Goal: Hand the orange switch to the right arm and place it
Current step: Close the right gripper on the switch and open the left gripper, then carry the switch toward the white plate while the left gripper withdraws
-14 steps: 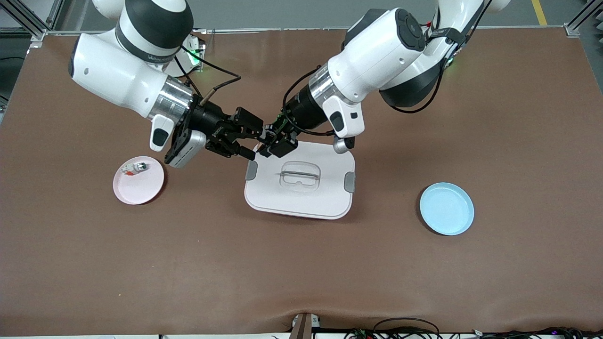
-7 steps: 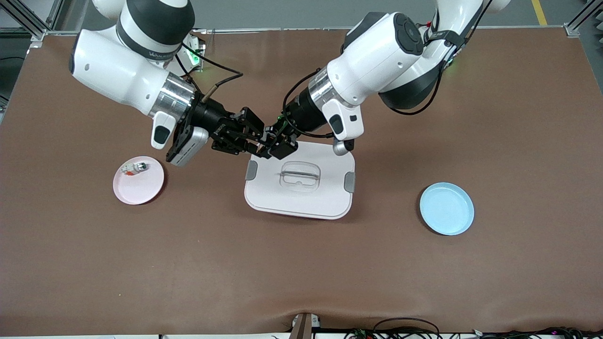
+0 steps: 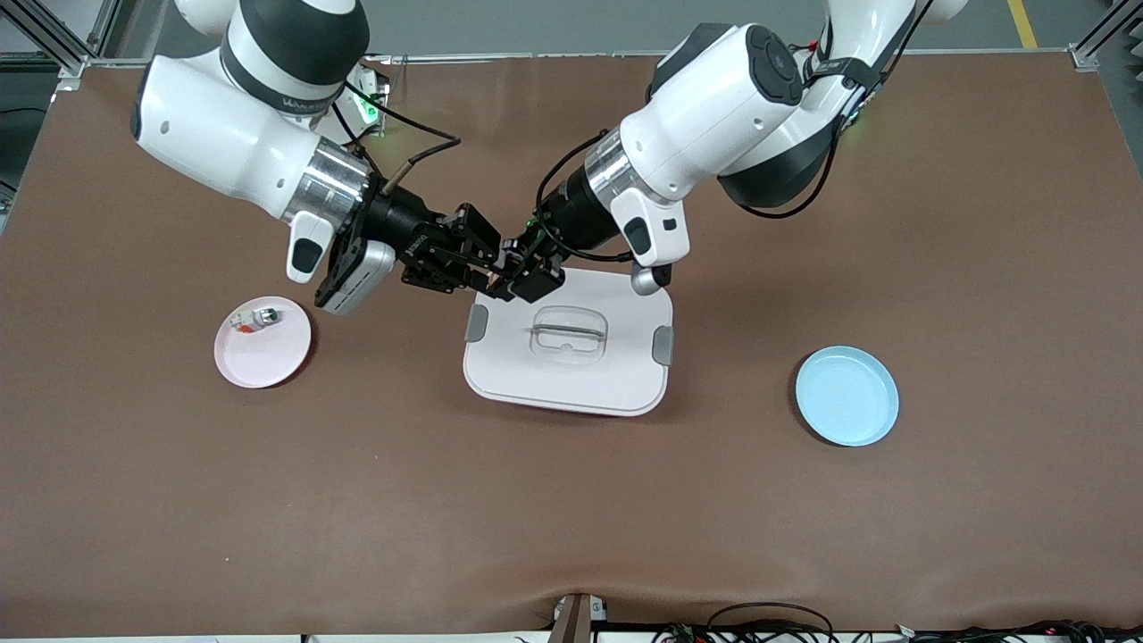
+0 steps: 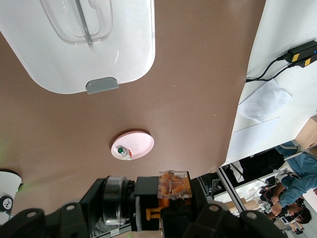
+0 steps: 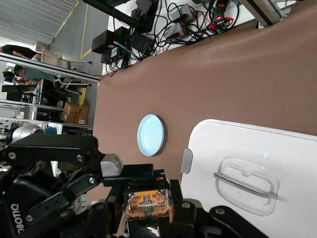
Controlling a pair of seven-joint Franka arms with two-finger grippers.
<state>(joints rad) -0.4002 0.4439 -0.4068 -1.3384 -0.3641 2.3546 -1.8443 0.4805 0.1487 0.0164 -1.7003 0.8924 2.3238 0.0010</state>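
- The two claws are met in the air over the edge of the white lidded box (image 3: 568, 344) nearest the robots' bases, at the corner toward the right arm's end of the tabletop (image 3: 571, 500).
- The orange switch (image 4: 173, 184) is seen between them, off the tabletop (its orange centre shows in both wrist views, also at (image 5: 147, 206)).
- The left claw (image 3: 527, 265) is closed on the orange switch, as its wrist view shows.
- The right claw (image 3: 482, 265) is brought up against the same piece, with its fingers on either side of it; they are pressed onto it.
- A pink plate (image 3: 277, 357) is set on the tabletop toward the right arm's end, and a small silver-white piece with a red-orange tip (image 3: 254, 319) is carried on it.
- A blue plate (image 3: 846, 396) lies toward the left arm's end, well apart from the box.
- The box is shut by a lid with a clear recessed handle (image 3: 568, 331) and a grey clip (image 3: 477, 322) at each short side.
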